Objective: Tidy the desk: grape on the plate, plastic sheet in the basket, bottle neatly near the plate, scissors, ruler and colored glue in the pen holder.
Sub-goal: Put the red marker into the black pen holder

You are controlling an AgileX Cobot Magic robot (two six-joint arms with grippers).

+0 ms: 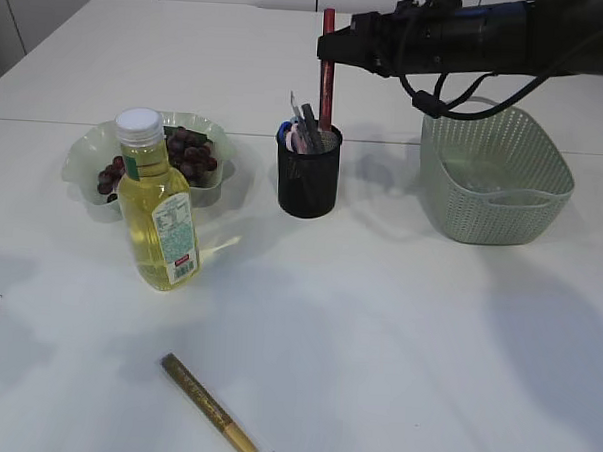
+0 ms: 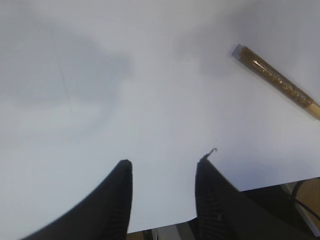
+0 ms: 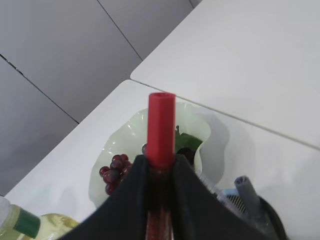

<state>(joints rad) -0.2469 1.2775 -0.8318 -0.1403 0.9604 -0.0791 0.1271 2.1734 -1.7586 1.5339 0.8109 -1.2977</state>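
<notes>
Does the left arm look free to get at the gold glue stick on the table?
Probably yes: the left gripper is open and empty, and only bare table lies between it and the gold glue stick.

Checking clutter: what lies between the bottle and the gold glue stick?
Only bare table lies between bottle and gold glue stick, per the exterior view.

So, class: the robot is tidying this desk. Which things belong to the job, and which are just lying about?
Job:
- purple grapes on pale green plate
- yellow bottle
- red glue tube in right gripper
- gold glitter glue tube
- black mesh pen holder
- green woven basket

Lying about: nothing.
</notes>
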